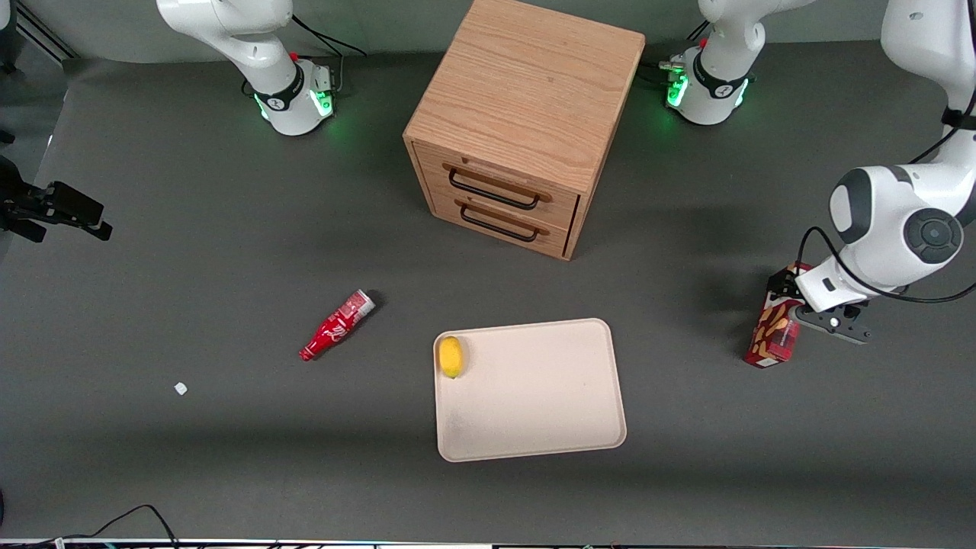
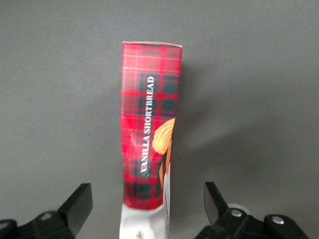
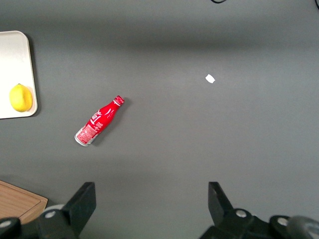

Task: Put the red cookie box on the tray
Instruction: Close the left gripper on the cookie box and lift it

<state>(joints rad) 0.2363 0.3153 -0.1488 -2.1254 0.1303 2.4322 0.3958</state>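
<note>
The red cookie box [image 1: 772, 332] lies on the grey table toward the working arm's end, well away from the tray [image 1: 534, 404]. Its tartan side, cookie pictures and white end show in the left wrist view [image 2: 149, 129]. My left gripper [image 1: 791, 311] hangs right over the box, open. The box [image 2: 149, 129] sits between the two black fingers [image 2: 79, 201], with a gap on each side and neither finger touching it. The cream tray [image 3: 15, 59] lies flat nearer the front camera than the cabinet.
A yellow lemon [image 1: 451, 356] rests on the tray near its rim. A small red bottle [image 1: 335, 325] lies on its side beside the tray, toward the parked arm's end. A wooden drawer cabinet [image 1: 526, 114] stands farther back. A white scrap [image 1: 181, 388] lies on the table.
</note>
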